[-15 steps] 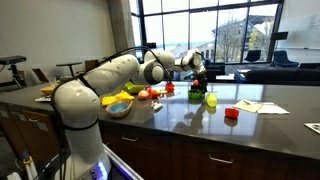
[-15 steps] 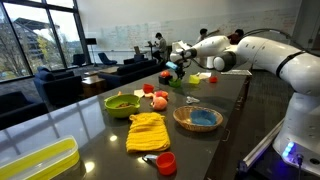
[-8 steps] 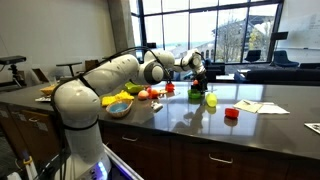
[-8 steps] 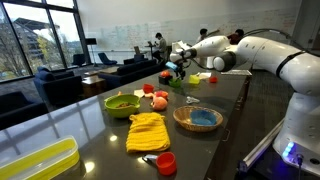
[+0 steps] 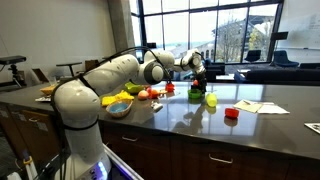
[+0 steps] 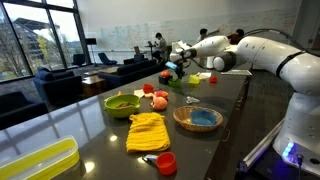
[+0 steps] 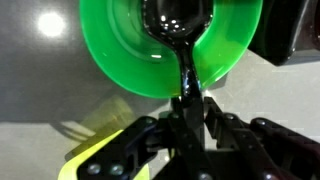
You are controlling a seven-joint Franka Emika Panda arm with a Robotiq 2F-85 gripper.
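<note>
In the wrist view a bright green bowl lies on the dark counter directly ahead of my gripper. A glossy black spoon rests with its head in the bowl. Its handle runs back between my fingers, which are closing on it. In both exterior views the gripper hangs over the far part of the counter, above the green bowl. The spoon itself is too small to make out there.
On the counter sit a yellow cloth, a woven-rim bowl with a blue inside, a green bowl, red fruit and a red cup. A long yellow tray lies near the front edge. Another red cup stands by papers.
</note>
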